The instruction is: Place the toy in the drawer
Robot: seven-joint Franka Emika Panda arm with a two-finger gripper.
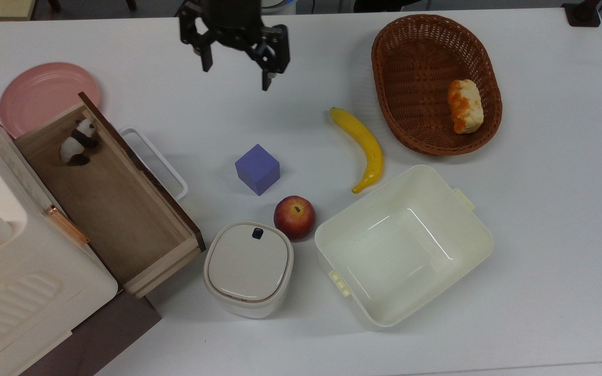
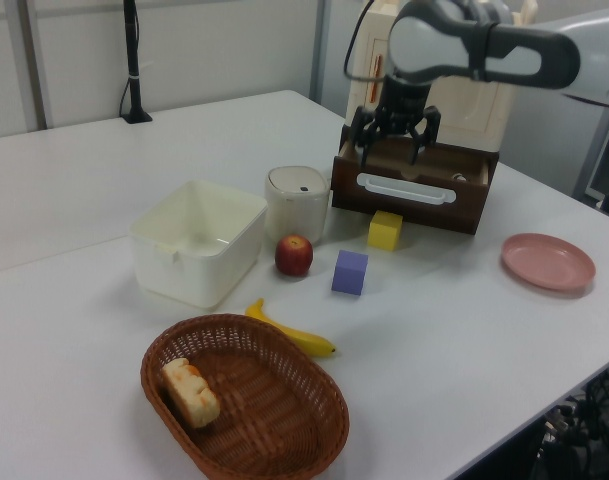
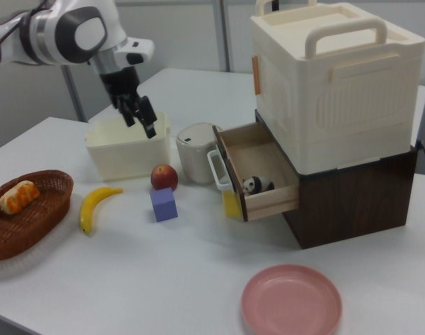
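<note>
Black-and-white toy (image 1: 78,142) in drawer (image 1: 123,219).

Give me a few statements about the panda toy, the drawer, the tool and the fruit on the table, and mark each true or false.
1. The toy lies inside the open drawer. True.
2. The tool grips the toy. False: it is open and empty, above bare table away from the drawer.
3. The bread sits in the wicker basket. True.
4. The apple is inside the cream tub. False: it stands on the table beside the tub.
5. The banana lies on the pink plate. False: it lies on the table near the basket.
</note>
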